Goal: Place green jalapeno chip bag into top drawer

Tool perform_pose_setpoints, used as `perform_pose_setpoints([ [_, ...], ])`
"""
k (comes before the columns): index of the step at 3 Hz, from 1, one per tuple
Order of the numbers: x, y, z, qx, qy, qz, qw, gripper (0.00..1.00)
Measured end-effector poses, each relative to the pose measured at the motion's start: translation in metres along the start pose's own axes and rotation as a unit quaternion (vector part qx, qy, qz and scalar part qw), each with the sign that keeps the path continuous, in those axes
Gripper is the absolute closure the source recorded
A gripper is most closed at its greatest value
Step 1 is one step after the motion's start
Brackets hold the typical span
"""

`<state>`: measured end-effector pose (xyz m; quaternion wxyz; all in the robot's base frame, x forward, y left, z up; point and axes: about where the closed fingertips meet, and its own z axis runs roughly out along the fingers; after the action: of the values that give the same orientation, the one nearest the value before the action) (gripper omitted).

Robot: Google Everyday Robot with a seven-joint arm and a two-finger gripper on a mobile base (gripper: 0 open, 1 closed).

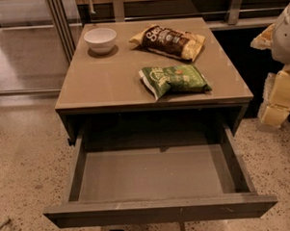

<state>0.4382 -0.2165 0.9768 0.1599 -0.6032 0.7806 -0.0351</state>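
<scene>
Well, farthest off to the left of the gripper [278, 99] sits a white bowl [100, 40], on the back corner of the table [100, 85]. Next, low down and to the gripper's left, the top drawer [157, 177] is pulled right out, and its grey floor has nothing in it, so it looks ready for the bag. Closer to the gripper, but further back on the table, lies a big brown and yellow chip bag [168, 41]; that one is not wanted. Just in front of it, and apart from it, lies the green jalapeno chip bag [174, 79], flat on the table near the front edge and right above the drawer. It is the thing nearest the gripper, yet still well apart from it. The bag looks light, puffy and crinkly, so it should squash and may slip. I think a gentle pinch across the middle, or on a flat white end, would work best, since a hard squeeze could crush the chips. Last, the gripper hangs at the far right side, past the table edge, partly cut off, and it is spread wide
</scene>
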Motion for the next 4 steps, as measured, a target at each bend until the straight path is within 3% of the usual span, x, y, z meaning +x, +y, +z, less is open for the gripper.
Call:
perform_pose_setpoints([
  [2,0.002,-0.004,-0.001,0.013,-0.002,0.000,0.9999,0.00],
  [3,0.006,-0.014,0.023,0.029,-0.024,-0.005,0.9993,0.00],
  [4,-0.019,-0.049,0.056,0.065,-0.086,-0.030,0.9937,0.00],
])
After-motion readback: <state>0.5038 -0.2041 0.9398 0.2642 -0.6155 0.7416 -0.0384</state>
